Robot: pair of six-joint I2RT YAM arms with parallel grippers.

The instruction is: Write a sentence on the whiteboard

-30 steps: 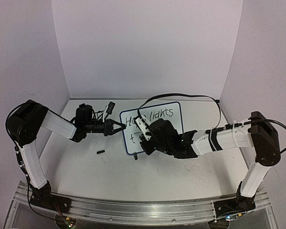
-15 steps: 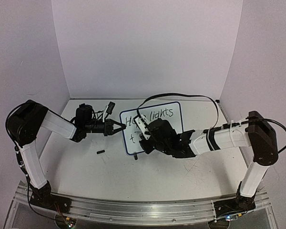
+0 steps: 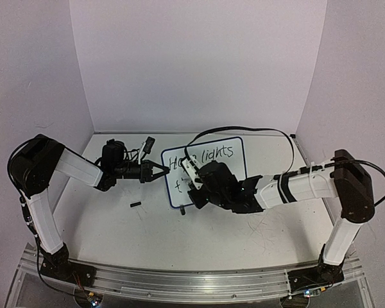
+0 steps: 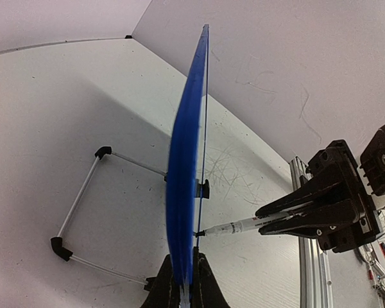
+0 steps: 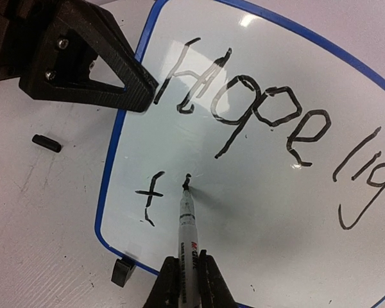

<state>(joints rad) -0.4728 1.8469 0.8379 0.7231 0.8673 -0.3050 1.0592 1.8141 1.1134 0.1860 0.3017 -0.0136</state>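
Observation:
The whiteboard (image 3: 226, 154) stands tilted on its wire stand (image 4: 83, 199), with "Hope lights" written on top and a "t" below. My left gripper (image 3: 163, 172) is shut on the board's left blue rim (image 4: 186, 160), one finger (image 4: 204, 282) on each face. In the right wrist view this left gripper (image 5: 144, 90) shows at the rim. My right gripper (image 5: 187, 273) is shut on a white marker (image 5: 187, 224). The marker's black tip touches the board just right of the "t", at a short fresh stroke. From the left wrist, the marker (image 4: 240, 226) meets the board's front face.
A small black cap (image 3: 136, 205) lies on the tabletop left of the board, also seen as the cap (image 5: 46, 142) in the right wrist view. A black board foot (image 5: 122, 271) rests on the table. A black cable (image 3: 244, 129) arcs over the board's top. Purple walls close the back and sides.
My right arm has shifted slightly left with the marker against the board's lower line. My left arm and the board have stayed put.

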